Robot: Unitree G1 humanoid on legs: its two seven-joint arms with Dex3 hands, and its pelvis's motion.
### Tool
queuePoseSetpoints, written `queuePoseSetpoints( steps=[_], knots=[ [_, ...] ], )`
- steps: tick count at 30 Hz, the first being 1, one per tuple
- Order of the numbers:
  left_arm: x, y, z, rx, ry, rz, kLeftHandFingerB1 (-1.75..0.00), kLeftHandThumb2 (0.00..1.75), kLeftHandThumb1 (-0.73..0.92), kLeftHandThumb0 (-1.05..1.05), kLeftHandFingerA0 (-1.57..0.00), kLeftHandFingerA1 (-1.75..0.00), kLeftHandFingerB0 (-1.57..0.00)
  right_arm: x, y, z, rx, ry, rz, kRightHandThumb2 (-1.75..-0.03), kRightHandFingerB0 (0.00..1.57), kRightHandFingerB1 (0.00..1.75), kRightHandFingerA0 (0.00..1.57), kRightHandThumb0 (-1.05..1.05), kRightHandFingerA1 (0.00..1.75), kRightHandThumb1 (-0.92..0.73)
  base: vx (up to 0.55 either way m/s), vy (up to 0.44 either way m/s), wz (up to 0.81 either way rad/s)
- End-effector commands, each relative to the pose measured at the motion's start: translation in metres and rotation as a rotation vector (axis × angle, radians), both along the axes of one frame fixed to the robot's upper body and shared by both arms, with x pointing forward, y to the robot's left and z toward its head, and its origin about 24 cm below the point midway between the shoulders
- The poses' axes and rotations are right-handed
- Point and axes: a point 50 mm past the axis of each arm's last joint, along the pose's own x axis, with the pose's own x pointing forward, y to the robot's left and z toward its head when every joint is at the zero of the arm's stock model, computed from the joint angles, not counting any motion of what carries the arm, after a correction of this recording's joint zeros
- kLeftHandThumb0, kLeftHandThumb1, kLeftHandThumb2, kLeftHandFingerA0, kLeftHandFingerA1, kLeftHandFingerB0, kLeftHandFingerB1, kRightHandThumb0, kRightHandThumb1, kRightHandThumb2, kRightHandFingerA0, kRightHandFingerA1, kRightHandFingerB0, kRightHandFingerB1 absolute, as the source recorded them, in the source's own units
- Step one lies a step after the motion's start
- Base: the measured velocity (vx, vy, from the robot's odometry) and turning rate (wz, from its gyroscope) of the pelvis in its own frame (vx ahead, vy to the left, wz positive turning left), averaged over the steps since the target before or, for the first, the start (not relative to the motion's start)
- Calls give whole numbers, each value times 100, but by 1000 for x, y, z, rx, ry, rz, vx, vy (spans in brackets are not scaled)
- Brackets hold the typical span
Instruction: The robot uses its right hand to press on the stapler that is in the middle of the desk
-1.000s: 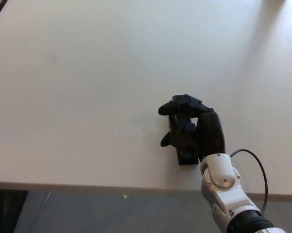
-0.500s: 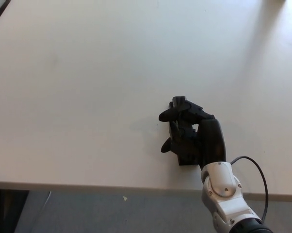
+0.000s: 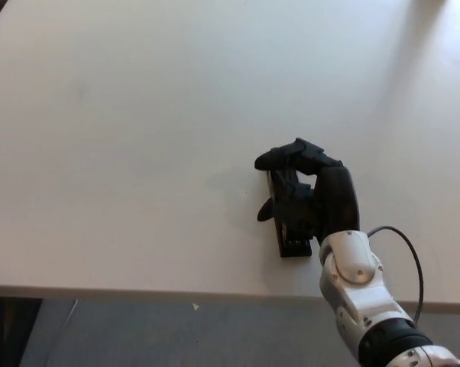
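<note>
In the lower right of the frame, the right hand [image 3: 310, 195] rests curled, fingers narrow, over the black stapler [image 3: 291, 238] on the bench [image 3: 123, 138], apparently mid-press; next comes a firm downward push.

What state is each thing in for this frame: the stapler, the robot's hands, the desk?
Stapler: flat on the desk, mostly covered by the right hand.
Right hand: resting on the stapler, fingers curled over it.
Left hand: not in view.
Desk: white, holding only the stapler.

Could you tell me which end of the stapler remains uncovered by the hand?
The end nearest the desk's front edge: the stapler shows there, below the right hand.
</note>
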Motion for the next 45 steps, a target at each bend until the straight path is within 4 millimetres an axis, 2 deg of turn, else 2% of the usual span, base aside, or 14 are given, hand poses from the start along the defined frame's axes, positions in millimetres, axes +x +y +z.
queuePoseSetpoints(
  steps=[1, 6, 8, 10, 14, 19, 20, 25, 30, 35, 36, 37, 39, 45],
  knots=[
    [23, 12, 16, 13, -46, 7, -23, 111, 86, -72, 0, -24, -1, 24, -2, 34, 49, 1, -4, -82, 80, 112, 124, -14, 116, -75, 0, 0, 0],
    [30, 12, 20, 21, -60, -3, -22, 111, 86, -73, 0, -24, 0, 36, -7, 77, 91, -143, 2, -72, 79, 114, 122, -18, 124, -79, 0, 0, 0],
    [33, 11, 21, 34, -71, -4, -24, 112, 86, -72, 0, -25, 0, 38, -10, 99, 57, -225, -1, -64, 80, 102, 127, -19, 110, -83, 0, 0, 0],
    [33, 11, 22, 36, -72, -6, -24, 112, 86, -72, 0, -26, -1, 39, -17, 120, 99, -292, 11, -74, 80, 108, 125, -14, 120, -78, 0, 0, 0],
    [37, 12, 24, 13, -85, 10, -23, 112, 87, -73, 0, -25, 0, 39, -41, 145, 61, -380, -23, -69, 74, 116, 118, -15, 129, -80, 0, 0, 0],
    [40, 14, 28, 24, -92, -6, -22, 113, 88, -72, 0, -24, 0, 38, -93, 166, 40, -427, -88, -64, 74, 110, 126, -14, 118, -81, 0, 0, 0],
    [41, 14, 28, 30, -92, -4, -23, 112, 88, -71, 0, -25, 0, 35, -103, 171, 33, -443, -110, -74, 75, 111, 125, -12, 117, -79, 0, 0, 0],
    [47, 16, 29, 61, -55, 22, -26, 113, 87, -68, 0, -28, -2, 10, -170, 197, -67, -501, -267, -74, 69, 117, 116, -8, 133, -81, 0, 0, 0],
    [47, 20, 30, 90, -5, 37, -26, 111, 87, -66, 0, -29, -3, -10, -244, 190, -64, -468, -388, -81, 75, 111, 122, 1, 130, -81, 0, 0, 0],
    [48, 24, 32, 99, 1, 23, -24, 113, 89, -68, 0, -27, -1, -35, -284, 186, -77, -461, -508, -83, 77, 110, 118, -2, 132, -75, 0, 0, 0],
    [47, 25, 33, 103, -2, 21, -25, 112, 88, -68, 0, -27, -1, -47, -302, 180, -61, -447, -565, -90, 82, 106, 120, -5, 129, -65, 0, 0, 0],
    [47, 25, 33, 100, -7, 26, -25, 111, 87, -68, 0, -27, -1, -58, -319, 174, -53, -432, -616, -87, 78, 108, 116, 2, 134, -73, 0, 0, 0],
    [47, 25, 33, 99, -6, 29, -26, 111, 87, -68, 0, -27, -1, -64, -330, 169, -62, -411, -644, -80, 74, 110, 119, 0, 129, -79, 0, 0, 0],
    [46, 25, 31, 90, 1, 49, -27, 111, 85, -68, 0, -28, -3, -120, -388, 122, -99, -205, -863, -74, 69, 113, 107, 10, 140, -85, 0, 0, 0]
  ],
)
